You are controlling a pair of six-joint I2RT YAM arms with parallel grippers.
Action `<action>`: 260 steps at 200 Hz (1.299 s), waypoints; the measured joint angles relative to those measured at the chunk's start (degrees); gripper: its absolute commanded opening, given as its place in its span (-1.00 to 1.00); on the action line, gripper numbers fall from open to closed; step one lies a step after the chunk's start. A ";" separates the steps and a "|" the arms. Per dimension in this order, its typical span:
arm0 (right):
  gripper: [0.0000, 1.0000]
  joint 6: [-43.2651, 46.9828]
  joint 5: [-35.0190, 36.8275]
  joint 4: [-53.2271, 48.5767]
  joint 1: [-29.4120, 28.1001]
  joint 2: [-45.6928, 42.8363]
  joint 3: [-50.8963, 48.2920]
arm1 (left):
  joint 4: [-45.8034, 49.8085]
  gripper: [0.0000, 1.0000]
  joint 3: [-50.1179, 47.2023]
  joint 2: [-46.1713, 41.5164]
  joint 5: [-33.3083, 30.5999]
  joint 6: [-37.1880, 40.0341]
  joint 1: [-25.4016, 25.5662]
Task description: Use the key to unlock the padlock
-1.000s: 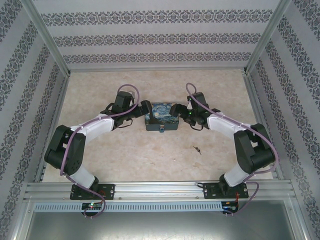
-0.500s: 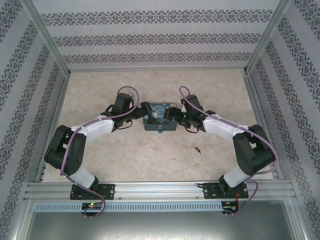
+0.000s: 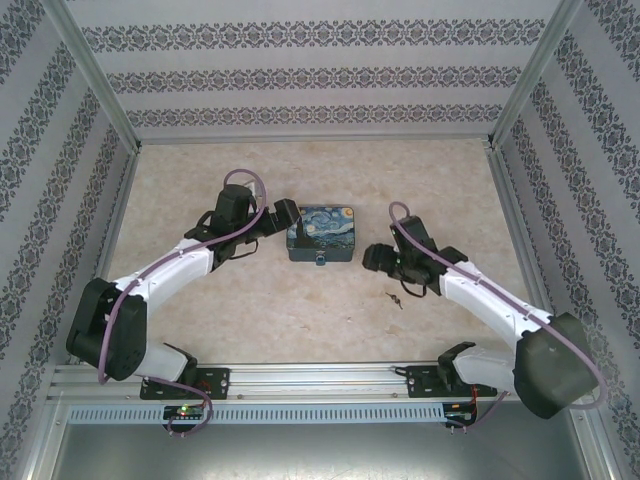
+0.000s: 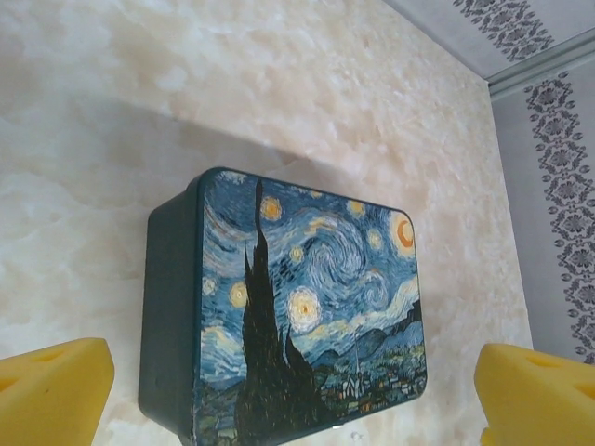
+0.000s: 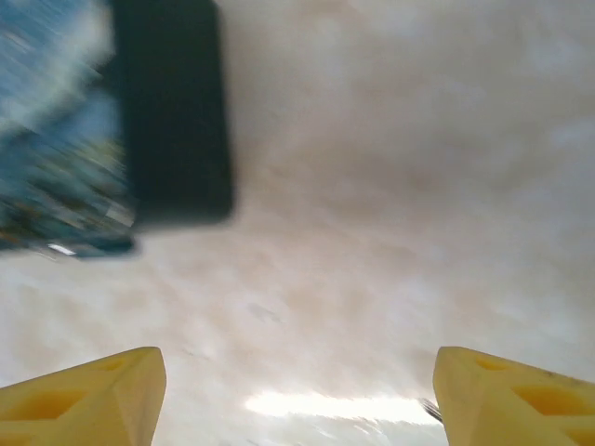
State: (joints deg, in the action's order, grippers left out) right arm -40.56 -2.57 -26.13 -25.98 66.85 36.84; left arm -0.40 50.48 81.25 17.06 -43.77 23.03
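The Starry Night box (image 3: pixel 322 230) lies mid-table, and the tiny blue padlock (image 3: pixel 321 260) hangs at its near side. The small dark key (image 3: pixel 395 297) lies on the table to the near right of the box. My left gripper (image 3: pixel 285 215) hovers at the box's left end, open; in the left wrist view its yellow fingers (image 4: pixel 56 390) stand wide on either side of the box lid (image 4: pixel 316 307). My right gripper (image 3: pixel 370 256) is open over bare table between box and key. The right wrist view is blurred, with the box (image 5: pixel 172 111) at its upper left.
Patterned walls with metal corner posts (image 3: pixel 98 90) close in the marbled table (image 3: pixel 250 310) on three sides. An aluminium rail (image 3: pixel 320 378) with both arm bases runs along the near edge. A thin dark sliver (image 5: pixel 429 407) beside my right finger is too blurred to identify.
My right gripper has pulled away from the box's right end, toward the near right and closer to the key. My left gripper has risen slightly at the box's left end. The box stayed put.
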 measured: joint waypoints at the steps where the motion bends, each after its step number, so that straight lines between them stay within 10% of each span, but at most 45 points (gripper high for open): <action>1: 0.41 0.00 0.04 -0.13 0.00 -0.07 -0.13 | 0.07 0.99 0.00 0.00 0.07 0.00 0.09; 260: 0.03 0.17 5.62 -0.09 -6.82 5.86 -5.57 | 1.18 0.99 0.11 4.33 2.25 -0.26 5.16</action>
State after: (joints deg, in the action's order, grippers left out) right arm -40.38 3.05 -26.22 -32.80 72.71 31.27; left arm 0.78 50.59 85.58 19.31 -44.03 28.18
